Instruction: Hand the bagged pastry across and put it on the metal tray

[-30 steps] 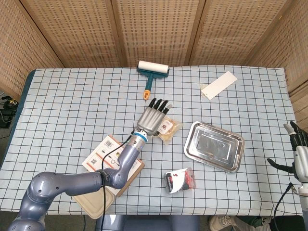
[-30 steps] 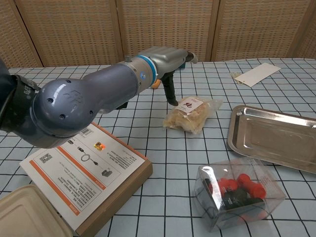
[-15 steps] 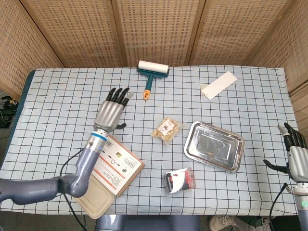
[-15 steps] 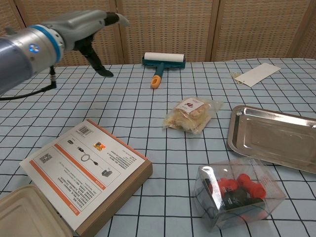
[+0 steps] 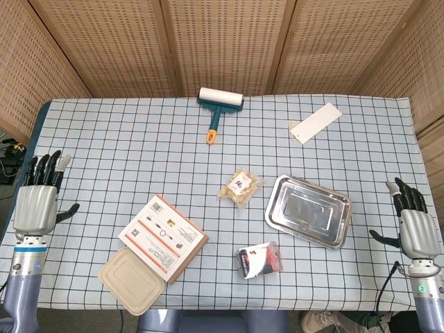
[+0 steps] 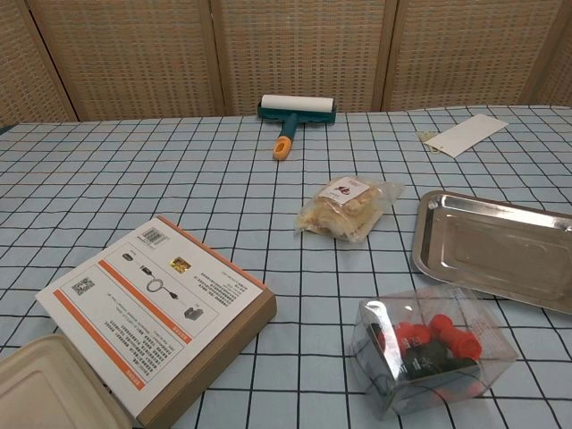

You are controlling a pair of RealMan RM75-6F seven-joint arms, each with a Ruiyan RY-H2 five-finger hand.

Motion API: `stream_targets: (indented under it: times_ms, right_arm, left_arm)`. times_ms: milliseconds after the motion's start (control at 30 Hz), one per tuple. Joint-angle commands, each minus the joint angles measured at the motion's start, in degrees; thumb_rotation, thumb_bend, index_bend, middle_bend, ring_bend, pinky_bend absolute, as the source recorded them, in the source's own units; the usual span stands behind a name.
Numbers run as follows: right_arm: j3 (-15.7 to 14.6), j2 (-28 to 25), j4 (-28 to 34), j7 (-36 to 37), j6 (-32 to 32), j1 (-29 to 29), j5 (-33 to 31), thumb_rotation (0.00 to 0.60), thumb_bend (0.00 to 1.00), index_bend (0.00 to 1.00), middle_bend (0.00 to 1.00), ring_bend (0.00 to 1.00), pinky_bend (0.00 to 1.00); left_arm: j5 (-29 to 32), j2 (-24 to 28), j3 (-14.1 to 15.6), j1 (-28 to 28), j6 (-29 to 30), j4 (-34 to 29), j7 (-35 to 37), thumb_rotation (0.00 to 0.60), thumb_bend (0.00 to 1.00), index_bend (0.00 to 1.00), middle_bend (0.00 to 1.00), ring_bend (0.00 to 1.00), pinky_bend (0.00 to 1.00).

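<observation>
Now the left hand (image 5: 39, 196) hangs off the left edge of the table with fingers spread and nothing in them, having pulled all the way back from the bagged pastry (image 5: 240, 187) it hovered over a second ago, while the right hand (image 5: 413, 222), also spread and empty, has edged in a little at the right edge. The pastry lies unmoved on the checked cloth just left of the metal tray (image 5: 279, 215), not touching it. To my eye this means the left hand's part is finished and the pickup and placing on the tray now fall to the right hand.
</observation>
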State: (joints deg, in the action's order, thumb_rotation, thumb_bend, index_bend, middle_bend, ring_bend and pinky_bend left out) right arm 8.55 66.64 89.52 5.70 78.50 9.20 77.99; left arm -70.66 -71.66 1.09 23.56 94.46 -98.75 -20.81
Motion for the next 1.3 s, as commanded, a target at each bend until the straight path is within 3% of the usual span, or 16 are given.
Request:
stream_targets:
  times_ms: [33, 167, 200, 300, 433, 500, 600, 733, 967, 1300]
  right_arm:
    - [0.4, 0.7, 1.3, -1.9, -0.5, 1.2, 0.5, 0.6, 0.12, 0.0, 0.0, 0.0, 0.0]
    - [1.5, 1.3, 4.8, -6.8, -2.4, 4.4, 1.8, 0.6, 0.12, 0.0, 0.0, 0.0, 0.0]
    - [2.2, 2.2, 6.9, -9.2, -4.9, 7.6, 3.7, 0.6, 0.12, 0.0, 0.0, 0.0, 0.0]
    - [3.9, 4.5, 10.3, -15.5, -10.7, 12.9, 1.6, 0.6, 0.12, 0.0, 0.0, 0.0, 0.0]
    - [5.8, 8.1, 13.0, -21.8, -17.8, 18.7, -4.7, 0.6, 0.12, 0.0, 0.0, 0.0, 0.0]
    - [7.0, 10.9, 13.4, -25.5, -23.0, 23.1, -10.8, 0.6, 0.12, 0.0, 0.0, 0.0, 0.0]
    - [8.2, 15.1, 11.1, -30.7, -26.1, 28.2, -18.3, 0.6, 0.12, 0.0, 0.0, 0.0, 0.0]
    - [8.5, 21.0, 6.2, -34.3, -27.4, 33.2, -23.8, 0.6, 0.12, 0.0, 0.0, 0.0, 0.0]
    - [8.0, 27.5, -3.4, -34.9, -29.3, 37.9, -28.8, 0.6, 0.12, 0.0, 0.0, 0.0, 0.0]
    - [7.2, 30.7, -12.1, -34.2, -30.7, 40.6, -32.4, 0.6, 0.12, 0.0, 0.0, 0.0, 0.0]
  left_arm:
    - [-0.1, 0.8, 1.0, -3.0, 1.0, 0.8, 2.7, 0.6, 0.04, 0.0, 0.0, 0.0, 0.0]
    - [-0.3, 0.9, 0.5, -5.2, 0.7, 1.7, 6.3, 0.6, 0.03, 0.0, 0.0, 0.0, 0.0]
    - [0.1, 1.6, -0.1, -5.7, 0.5, 1.3, 8.1, 0.6, 0.03, 0.0, 0.0, 0.0, 0.0]
    - [-1.8, 2.7, -0.5, -6.5, 0.2, 1.2, 10.1, 0.6, 0.04, 0.0, 0.0, 0.0, 0.0]
    - [-3.3, 3.4, -0.6, -7.1, -1.3, 1.2, 11.6, 0.6, 0.04, 0.0, 0.0, 0.0, 0.0]
    - [-3.6, 3.9, -0.7, -7.2, -2.8, 1.2, 12.6, 0.6, 0.04, 0.0, 0.0, 0.0, 0.0]
    - [-3.9, 4.2, -1.2, -7.5, -3.7, 1.4, 13.0, 0.6, 0.04, 0.0, 0.0, 0.0, 0.0]
    - [-4.1, 4.5, -2.1, -8.1, -4.7, 1.6, 14.0, 0.6, 0.04, 0.0, 0.0, 0.0, 0.0]
    - [-4.9, 4.8, -2.9, -8.5, -7.1, 1.7, 15.3, 0.6, 0.04, 0.0, 0.0, 0.0, 0.0]
    - [-5.8, 4.7, -4.1, -9.4, -7.9, 1.3, 14.3, 0.6, 0.03, 0.0, 0.0, 0.0, 0.0]
